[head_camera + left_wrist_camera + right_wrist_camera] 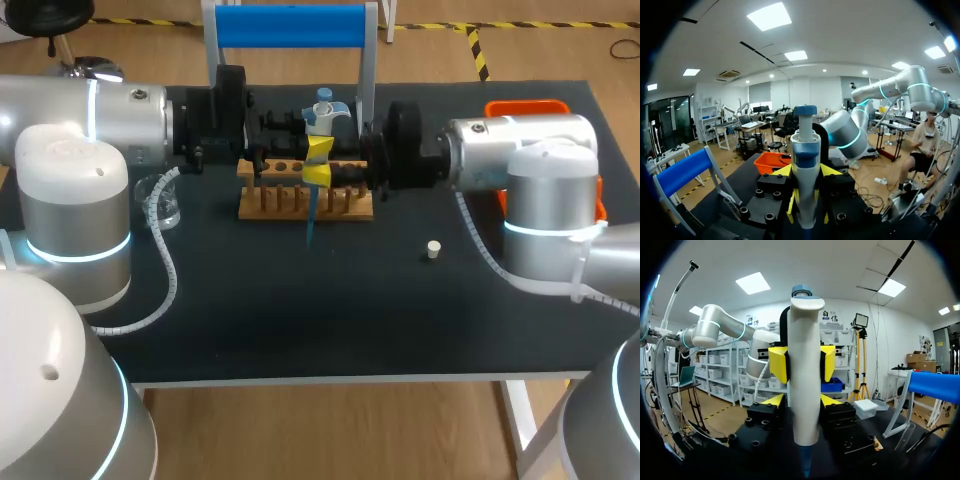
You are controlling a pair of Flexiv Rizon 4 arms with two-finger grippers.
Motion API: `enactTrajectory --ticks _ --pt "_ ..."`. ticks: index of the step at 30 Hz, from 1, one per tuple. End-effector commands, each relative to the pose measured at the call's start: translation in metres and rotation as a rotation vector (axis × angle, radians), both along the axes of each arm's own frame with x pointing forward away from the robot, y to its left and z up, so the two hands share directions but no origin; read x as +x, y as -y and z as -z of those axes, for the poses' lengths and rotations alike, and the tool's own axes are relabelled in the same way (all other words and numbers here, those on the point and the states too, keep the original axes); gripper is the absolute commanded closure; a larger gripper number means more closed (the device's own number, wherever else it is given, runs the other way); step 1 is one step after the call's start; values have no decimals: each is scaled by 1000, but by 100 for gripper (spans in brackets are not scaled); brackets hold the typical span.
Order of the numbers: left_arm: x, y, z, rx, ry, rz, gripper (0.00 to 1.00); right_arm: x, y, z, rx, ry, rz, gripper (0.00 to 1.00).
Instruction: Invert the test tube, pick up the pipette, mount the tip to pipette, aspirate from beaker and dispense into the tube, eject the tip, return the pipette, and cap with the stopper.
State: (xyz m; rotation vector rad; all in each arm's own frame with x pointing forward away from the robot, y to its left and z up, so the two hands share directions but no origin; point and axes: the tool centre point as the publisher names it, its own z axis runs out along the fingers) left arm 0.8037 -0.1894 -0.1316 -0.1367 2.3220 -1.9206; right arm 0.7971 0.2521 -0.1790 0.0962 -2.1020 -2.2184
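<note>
The white pipette [322,118] with a blue cap stands upright above the wooden rack [305,203], a blue tip [310,225] on its lower end. Both arms meet at it from opposite sides. My left gripper [318,148] is shut on the upper body, seen in its own wrist view [806,170] on the pipette [805,165]. My right gripper [316,175] is closing on the body just below, its yellow tips at either side of the pipette [804,365] in the right wrist view [804,400]. The small white stopper [433,250] lies on the mat to the right.
A glass beaker [160,200] stands at the left by my left arm. An orange tray [530,108] sits at the back right behind my right arm. A blue-barred stand [290,25] rises behind the rack.
</note>
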Motion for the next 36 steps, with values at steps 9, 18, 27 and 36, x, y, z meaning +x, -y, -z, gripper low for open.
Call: enactTrajectory --ticks 9,18,27,36 --pt "1 0 -1 1 0 -1 38 1 0 0 6 1 -7 100" --pt "1 0 -1 1 0 -1 0 3 7 1 6 -1 -15 100" --pt "1 0 -1 1 0 -1 0 9 27 1 -31 23 -33 100" --pt "1 0 -1 1 0 -1 0 20 56 -2 -42 39 -43 100"
